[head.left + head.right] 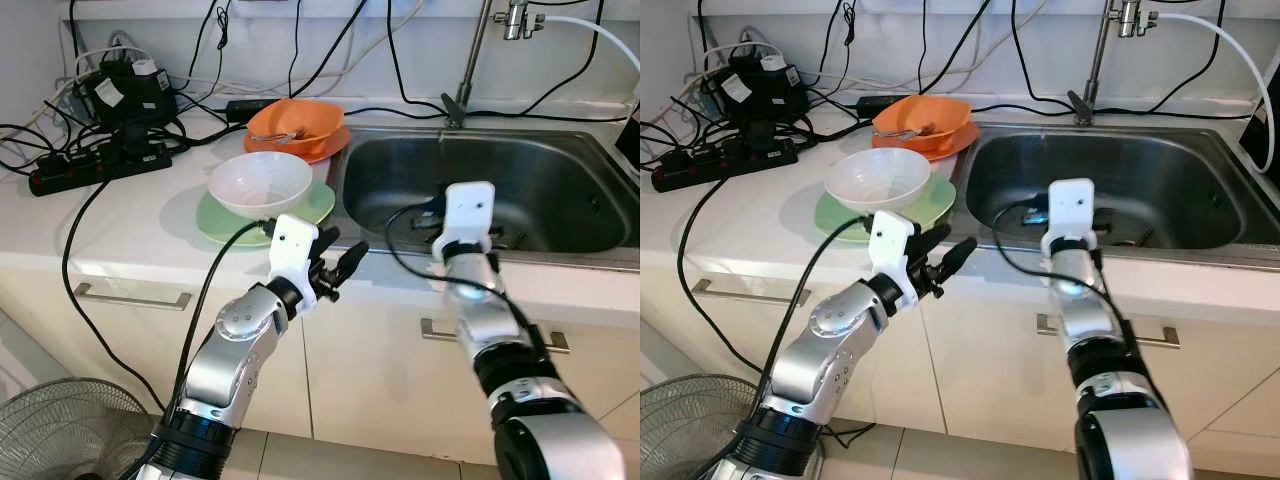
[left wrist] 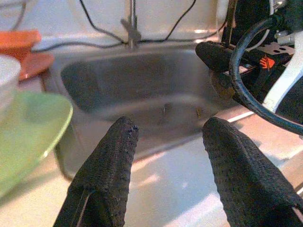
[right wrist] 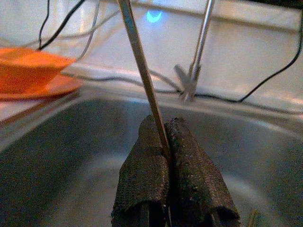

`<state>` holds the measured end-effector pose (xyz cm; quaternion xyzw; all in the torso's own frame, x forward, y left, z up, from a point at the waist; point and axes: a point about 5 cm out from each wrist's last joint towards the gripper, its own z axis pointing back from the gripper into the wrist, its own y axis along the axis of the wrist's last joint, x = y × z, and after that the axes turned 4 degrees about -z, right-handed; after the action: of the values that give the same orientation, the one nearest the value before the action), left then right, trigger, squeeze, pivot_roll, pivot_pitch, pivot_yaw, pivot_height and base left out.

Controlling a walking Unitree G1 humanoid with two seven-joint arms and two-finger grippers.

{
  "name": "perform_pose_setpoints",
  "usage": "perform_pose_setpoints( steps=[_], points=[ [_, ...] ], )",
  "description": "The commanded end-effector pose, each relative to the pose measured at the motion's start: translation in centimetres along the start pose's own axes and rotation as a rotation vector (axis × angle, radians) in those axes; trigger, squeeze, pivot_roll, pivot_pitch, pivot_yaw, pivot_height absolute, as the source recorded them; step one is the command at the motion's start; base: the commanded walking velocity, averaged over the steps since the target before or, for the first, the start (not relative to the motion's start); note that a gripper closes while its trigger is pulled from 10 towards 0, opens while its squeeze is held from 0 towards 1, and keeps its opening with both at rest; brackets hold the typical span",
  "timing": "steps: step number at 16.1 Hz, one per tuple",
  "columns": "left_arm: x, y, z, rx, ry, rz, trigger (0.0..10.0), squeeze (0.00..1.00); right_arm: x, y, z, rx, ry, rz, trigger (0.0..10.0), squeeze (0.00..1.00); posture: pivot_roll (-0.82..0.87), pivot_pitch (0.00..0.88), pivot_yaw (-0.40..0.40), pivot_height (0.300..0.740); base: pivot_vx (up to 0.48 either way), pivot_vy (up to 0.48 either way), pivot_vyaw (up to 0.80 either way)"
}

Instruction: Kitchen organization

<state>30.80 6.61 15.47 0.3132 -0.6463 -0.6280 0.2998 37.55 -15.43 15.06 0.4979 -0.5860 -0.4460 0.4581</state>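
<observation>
My left gripper (image 1: 335,262) hovered nearest, at the counter's front edge, fingers spread wide and holding nothing, aimed toward the stainless steel sink basin (image 1: 560,190). In its wrist view the pale green plate (image 2: 28,137) sat just beside the left finger (image 2: 106,182).

My right gripper (image 3: 173,163) hung over the sink's front rim with both fingers pinched tight on a thin metal rod, likely a utensil handle (image 3: 139,66). The rod's long axis ran up and away from the fingertips, tilted slightly toward the dish side. Its far end was out of frame, so I couldn't tell what kind of utensil it was.

The dishes lay to the left of the sink: a white round bowl (image 1: 260,182) stacked on the green plate, then farther back an orange bowl (image 1: 296,122) on an orange plate, with cutlery inside.

My read: the right arm owned the utensil, and the basin sat directly below and ahead, so a drop there needed little travel. The left arm was nearer the white bowl.

At the back were the tap pipe (image 1: 474,50) and the tangle of black cables and power strip (image 1: 95,165).
</observation>
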Motion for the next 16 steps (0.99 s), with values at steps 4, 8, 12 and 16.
perform_pose_setpoints(
  steps=[4,8,12,16],
  points=[
    [0.3,-1.1,0.2,-0.045,-0.006,-0.022,10.0,0.0,-0.9,-0.5,0.2,-0.014,0.032,-0.02,10.0,0.0,0.06,0.0,0.081,0.74,0.0,0.0,0.0],
    [0.5,-1.4,0.2,-0.053,-0.015,-0.028,10.0,0.0,-1.1,-0.8,0.2,-0.023,0.045,-0.016,10.0,0.0,0.06,0.0,0.081,0.74,0.0,0.0,0.0],
    [0.7,-1.5,0.2,-0.058,-0.016,-0.028,10.0,0.0,-1.1,-1.0,0.3,-0.033,0.053,-0.02,10.0,0.0,0.07,0.0,0.075,0.74,0.0,0.0,0.0],
    [0.5,-1.3,0.2,-0.055,-0.009,-0.031,10.0,0.0,-1.2,-1.2,0.4,-0.034,0.057,-0.021,10.0,1.0,0.08,0.0,0.072,0.74,0.0,0.0,0.0]
  ],
)
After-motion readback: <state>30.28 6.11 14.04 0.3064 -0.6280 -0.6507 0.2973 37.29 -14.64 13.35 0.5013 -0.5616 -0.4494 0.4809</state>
